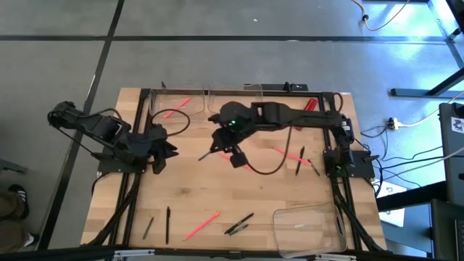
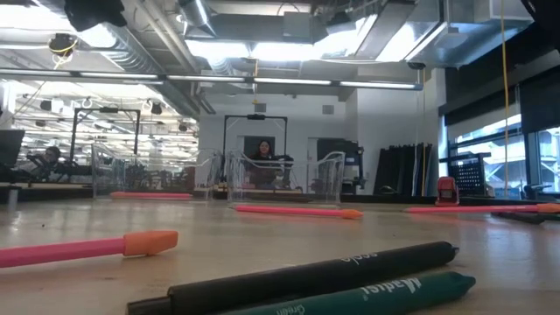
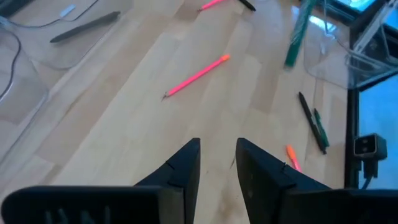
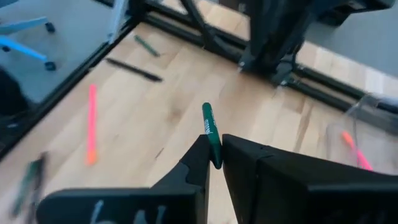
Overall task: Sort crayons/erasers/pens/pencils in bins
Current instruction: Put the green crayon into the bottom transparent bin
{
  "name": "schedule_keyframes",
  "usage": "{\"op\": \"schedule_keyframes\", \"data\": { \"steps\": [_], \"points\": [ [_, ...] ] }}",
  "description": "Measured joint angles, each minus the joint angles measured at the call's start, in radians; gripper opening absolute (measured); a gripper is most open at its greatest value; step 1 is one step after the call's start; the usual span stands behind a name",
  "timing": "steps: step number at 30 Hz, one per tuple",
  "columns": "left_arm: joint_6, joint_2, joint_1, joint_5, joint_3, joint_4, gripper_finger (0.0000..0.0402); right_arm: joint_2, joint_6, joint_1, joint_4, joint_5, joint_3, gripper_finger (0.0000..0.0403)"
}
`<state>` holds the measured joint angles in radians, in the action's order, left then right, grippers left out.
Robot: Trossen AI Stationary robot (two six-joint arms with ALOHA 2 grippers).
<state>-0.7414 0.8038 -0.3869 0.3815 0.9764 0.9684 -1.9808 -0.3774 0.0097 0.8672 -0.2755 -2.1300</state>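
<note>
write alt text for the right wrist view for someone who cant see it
The right pincer is shut on a thin dark green pen with white lettering, held above the light wooden table. Farther off on the wood lie a bright pink stick, a thin black pen and a short green stick.

A light wooden table [image 1: 217, 196] carries the things, with black frame rails running along its left, right and top edges. At the top edge of the frame stand clear bins [image 1: 181, 101], a pink stick lying inside the left one. Another clear bin [image 1: 308, 230] sits at the lower right of the table. Near the bottom edge lie a dark green stick [image 1: 148, 228], a black stick [image 1: 167, 224], a pink pencil [image 1: 201, 226] and a pair of dark pens [image 1: 238, 224]. Right of centre lie a second pink stick [image 1: 288, 153] and a dark stick [image 1: 299, 162]
</note>
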Motion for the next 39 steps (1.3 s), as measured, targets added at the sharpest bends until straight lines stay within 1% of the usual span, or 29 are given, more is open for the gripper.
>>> {"op": "schedule_keyframes", "data": {
  "steps": [2,4,9,15,19,20,24,28,34,36,39],
  "points": [
    [0.012,0.002,-0.013,0.0,0.0,-0.001,0.0095,0.0,0.016,0.023,0.082,0.028,-0.054,0.0035],
    [0.012,0.012,-0.025,0.0,0.0,-0.003,0.0095,0.0,0.066,0.048,0.171,0.048,-0.104,0.0033],
    [0.022,0.029,-0.073,0.0,0.0,-0.033,0.0095,0.001,0.255,0.128,0.341,0.061,-0.187,0.0035],
    [0.094,0.044,-0.127,0.008,-0.001,-0.088,0.0095,0.002,0.529,0.24,0.578,0.172,-0.212,0.0034],
    [0.135,0.048,-0.149,0.021,-0.001,-0.113,0.0095,0.002,0.732,0.309,0.71,0.177,-0.207,0.0035],
    [0.145,0.048,-0.153,0.026,-0.001,-0.122,0.0095,0.002,0.782,0.326,0.712,0.176,-0.206,0.0035],
    [0.2,0.048,-0.165,0.054,-0.001,-0.17,0.0095,0.002,0.938,0.394,0.702,0.126,-0.206,0.0036],
    [0.31,0.058,-0.174,0.057,-0.001,-0.239,0.0095,0.002,1.11,0.453,0.702,0.071,-0.153,0.0036],
    [0.403,0.083,-0.173,0.056,-0.001,-0.292,0.0095,0.001,1.298,0.538,0.705,-0.069,-0.02,0.0036],
    [0.412,0.09,-0.173,0.056,-0.001,-0.292,0.0095,0.001,1.342,0.562,0.703,-0.115,0.028,0.0037],
    [0.413,0.094,-0.173,0.055,-0.001,-0.291,0.0095,0.001,1.384,0.592,0.703,-0.15,0.109,0.0037]
  ]
}}
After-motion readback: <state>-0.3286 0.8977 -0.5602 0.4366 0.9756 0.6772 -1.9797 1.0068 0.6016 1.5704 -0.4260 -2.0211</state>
